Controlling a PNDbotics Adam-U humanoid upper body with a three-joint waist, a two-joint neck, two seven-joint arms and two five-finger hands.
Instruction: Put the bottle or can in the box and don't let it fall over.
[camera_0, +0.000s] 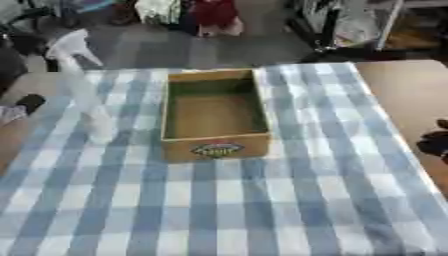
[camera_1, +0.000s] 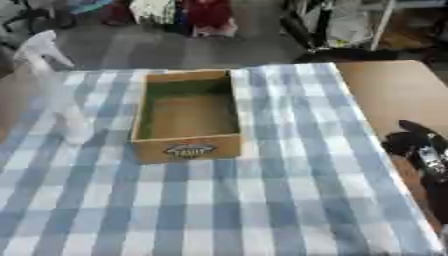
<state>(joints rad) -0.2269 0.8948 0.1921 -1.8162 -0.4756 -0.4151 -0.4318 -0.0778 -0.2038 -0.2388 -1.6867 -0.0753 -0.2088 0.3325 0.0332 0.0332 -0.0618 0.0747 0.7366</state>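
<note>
1. Standing upright on the checked tablecloth (camera_0: 262, 200), a clear spray bottle (camera_0: 87, 100) with a white trigger head sits at nine o'clock of the cardboard box (camera_0: 214, 112), just beside it, untouched.
2. Box is open-topped, nothing visible inside.
3. Right hand (camera_1: 420, 147) rests at three o'clock, table edge; whether its fingers are apart or together, I cannot tell.
4. Left hand (camera_0: 24, 105) shows at nine o'clock; finger state unclear too.

A brown table (camera_0: 411, 95), mostly covered by a blue-and-white checked cloth (camera_0: 262, 200), stands on a grey floor (camera_0: 166, 45), with red and pale cloth bundles (camera_0: 210, 12) at 12 o'clock and a metal rack (camera_1: 367, 22) at 1 o'clock.
</note>
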